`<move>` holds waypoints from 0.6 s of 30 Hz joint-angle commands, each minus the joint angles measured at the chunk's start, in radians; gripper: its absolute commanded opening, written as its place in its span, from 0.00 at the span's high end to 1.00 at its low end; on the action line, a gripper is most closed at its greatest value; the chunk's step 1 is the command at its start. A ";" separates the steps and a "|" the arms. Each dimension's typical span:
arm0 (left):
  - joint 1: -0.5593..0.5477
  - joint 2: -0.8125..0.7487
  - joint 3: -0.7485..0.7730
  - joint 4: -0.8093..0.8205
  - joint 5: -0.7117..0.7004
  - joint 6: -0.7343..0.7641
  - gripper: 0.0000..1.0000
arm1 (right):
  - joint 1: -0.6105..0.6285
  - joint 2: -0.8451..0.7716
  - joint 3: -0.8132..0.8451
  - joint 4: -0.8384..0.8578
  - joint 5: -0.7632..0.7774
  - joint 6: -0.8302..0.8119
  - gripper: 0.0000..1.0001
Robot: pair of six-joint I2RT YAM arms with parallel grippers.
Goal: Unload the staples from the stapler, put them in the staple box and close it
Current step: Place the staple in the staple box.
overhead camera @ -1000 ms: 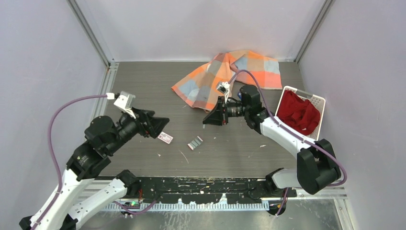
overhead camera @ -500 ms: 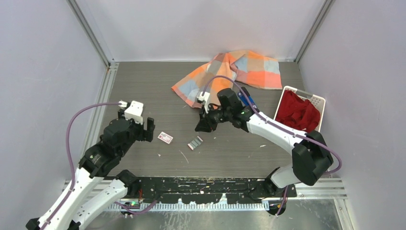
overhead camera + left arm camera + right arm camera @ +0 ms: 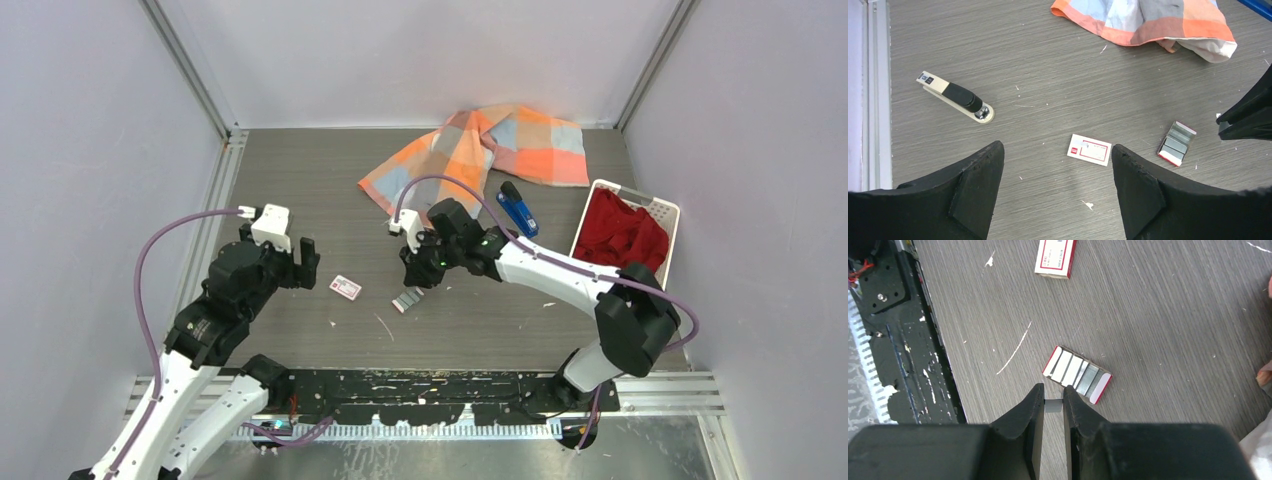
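Mid-tabletop, toward near edge: right hand [image 3: 1053, 391] pinching strip of staples [image 3: 1053, 406] right by staple tray [image 3: 1077, 374]. Stapler [image 3: 518, 208] lies toward far right corner, beside cloth [image 3: 470, 150]. Left hand [image 3: 1057, 150] wide, empty, near left edge. Best bet: lower level, align with tray's strips, release gently.

The left arm [image 3: 205, 315] and right arm [image 3: 548, 270] wear white shells over black joints; a purple cable [image 3: 141, 280] loops from each, and the fingers [image 3: 973, 190] are matte black wedges.
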 commanded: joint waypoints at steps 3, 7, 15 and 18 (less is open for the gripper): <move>0.013 0.002 0.010 0.060 0.039 -0.005 0.22 | 0.040 0.020 0.053 0.003 0.090 -0.010 0.85; 0.018 0.002 0.010 0.062 0.042 -0.006 0.22 | 0.056 0.033 0.053 0.011 0.106 0.007 0.86; 0.023 0.005 0.009 0.064 0.052 -0.005 0.22 | 0.074 0.077 0.060 0.015 0.139 0.043 0.85; 0.023 0.005 0.008 0.063 0.058 -0.006 0.22 | 0.080 0.092 0.060 0.014 0.147 0.044 0.85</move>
